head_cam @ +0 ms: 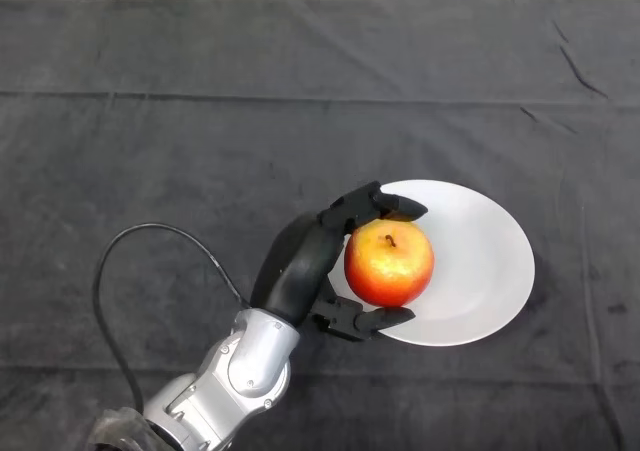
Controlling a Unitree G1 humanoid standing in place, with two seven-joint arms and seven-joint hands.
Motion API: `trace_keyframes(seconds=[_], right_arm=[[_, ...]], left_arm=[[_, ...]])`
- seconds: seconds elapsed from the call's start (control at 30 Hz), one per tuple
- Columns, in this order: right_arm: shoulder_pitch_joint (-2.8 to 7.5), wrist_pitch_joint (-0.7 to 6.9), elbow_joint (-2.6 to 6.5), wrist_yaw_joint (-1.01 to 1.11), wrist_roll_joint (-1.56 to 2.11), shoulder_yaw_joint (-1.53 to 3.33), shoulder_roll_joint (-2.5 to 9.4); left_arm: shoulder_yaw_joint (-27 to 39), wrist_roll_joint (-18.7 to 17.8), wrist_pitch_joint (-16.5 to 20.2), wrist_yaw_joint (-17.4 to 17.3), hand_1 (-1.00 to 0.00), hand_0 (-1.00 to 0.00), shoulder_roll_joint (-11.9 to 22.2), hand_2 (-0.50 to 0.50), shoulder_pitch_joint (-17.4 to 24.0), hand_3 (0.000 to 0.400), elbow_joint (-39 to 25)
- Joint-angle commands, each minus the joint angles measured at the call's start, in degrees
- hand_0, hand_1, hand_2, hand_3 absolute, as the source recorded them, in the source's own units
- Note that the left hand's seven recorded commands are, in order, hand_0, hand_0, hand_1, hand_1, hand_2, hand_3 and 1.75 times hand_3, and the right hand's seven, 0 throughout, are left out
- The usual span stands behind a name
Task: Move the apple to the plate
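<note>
Nearest, at the front edge of the tabletop left of centre: silver-grey left arm [235, 376], rising from the lower left and slanting up and to the right toward the middle of the table. Forearm angled, wrist turned so the palm faces right.

Just beyond the wrist: black left hand [300, 266], curled sideways round a red-and-yellow round apple [389, 262]. Fingers [385, 206] hooked over the far side of the fruit, tips reaching past its top; thumb [375, 321] wrapped under the near side, tip pointing right. Closed snugly on the apple from the left, with palm against or very near its left flank. Stem dimple of the apple facing up, fruit upright.

Under and around the fruit: white round ceramic plate [480, 271], lying flat right of the table's centre, somewhat nearer the front edge than the back. Apple over the plate's left part, close to the left rim; whether resting on the plate or held just above it, cannot tell. Thumb tip over the plate's near-left rim, fingertips over its far-left rim. Remaining plate surface to the right bare white.

Beneath everything: dark grey creased cloth [200, 121] covering the tabletop, stretching to the far edge, where a pale strip shows along the back.
</note>
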Motion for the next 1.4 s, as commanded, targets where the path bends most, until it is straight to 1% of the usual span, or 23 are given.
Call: trace_keyframes(seconds=[0.03, 0.23, 0.43, 0.47, 0.5, 0.53, 0.57, 0.6, 0.63, 0.67, 0.87, 1.1, 1.3, 1.4], right_arm=[[0.76, 0.08, -2.3, -0.3, 1.06, -0.08, -0.14], [0.73, 0.07, -2.17, -0.24, 1.08, -0.1, -0.2], [0.69, 0.06, -2.03, -0.16, 1.09, -0.13, -0.26], [0.69, 0.06, -2.01, -0.15, 1.1, -0.14, -0.27], [0.68, 0.05, -1.99, -0.14, 1.1, -0.14, -0.28], [0.67, 0.05, -1.97, -0.13, 1.1, -0.15, -0.29], [0.67, 0.05, -1.95, -0.12, 1.1, -0.15, -0.3], [0.66, 0.05, -1.92, -0.11, 1.11, -0.16, -0.31], [0.66, 0.05, -1.9, -0.1, 1.11, -0.16, -0.32], [0.65, 0.04, -1.88, -0.08, 1.11, -0.17, -0.33], [0.62, 0.03, -1.76, -0.02, 1.12, -0.19, -0.38], [0.59, 0.02, -1.66, 0.04, 1.13, -0.21, -0.42], [0.57, 0.01, -1.59, 0.09, 1.13, -0.22, -0.45], [0.57, 0.0, -1.56, 0.1, 1.12, -0.23, -0.46]], left_arm=[[-1.18, -0.88, -1.46, 1.37, -1.0, -1.0, 0.32, 0.0, -4.28, 0.4, 1.81], [-3.92, -1.49, -2.58, 2.44, -1.0, -1.0, -0.23, 0.0, -5.38, 0.4, 4.91], [-6.0, -1.66, -2.84, 3.12, -1.0, -1.0, -0.27, 0.0, -6.7, 0.4, 6.97], [-6.22, -1.63, -2.87, 3.22, -0.81, -1.0, -0.23, -0.1, -6.89, 0.4, 7.2], [-6.44, -1.57, -2.91, 3.36, -0.69, -0.96, -0.19, -0.14, -7.07, 0.386, 7.43], [-6.65, -1.48, -2.96, 3.54, -0.53, -0.56, -0.15, -0.02, -7.23, 0.224, 7.66], [-6.84, -1.38, -3.0, 3.72, -0.45, -0.34, -0.13, 0.05, -7.35, 0.179, 7.83], [-7.04, -1.24, -3.04, 3.95, -0.33, -0.13, -0.12, 0.1, -7.46, 0.13, 8.01], [-7.24, -1.11, -3.07, 4.18, -0.33, -0.13, -0.11, 0.1, -7.56, 0.13, 8.19], [-7.4, -1.0, -3.1, 4.39, 0.0, 0.0, -0.11, 0.0, -7.64, 0.0, 8.33], [-8.29, -0.47, -3.14, 5.5, 0.0, 0.0, -0.01, 0.0, -8.01, 0.0, 8.75], [-8.59, -0.32, -3.51, 5.86, 0.0, 0.0, 0.35, 0.0, -8.26, 0.0, 8.95], [-7.92, -0.51, -3.61, 5.31, 0.0, 0.0, 1.48, 0.0, -8.28, 0.0, 7.86], [-6.75, -0.81, -4.07, 4.58, 0.0, 0.0, 2.83, 0.0, -8.07, 0.0, 6.81]])
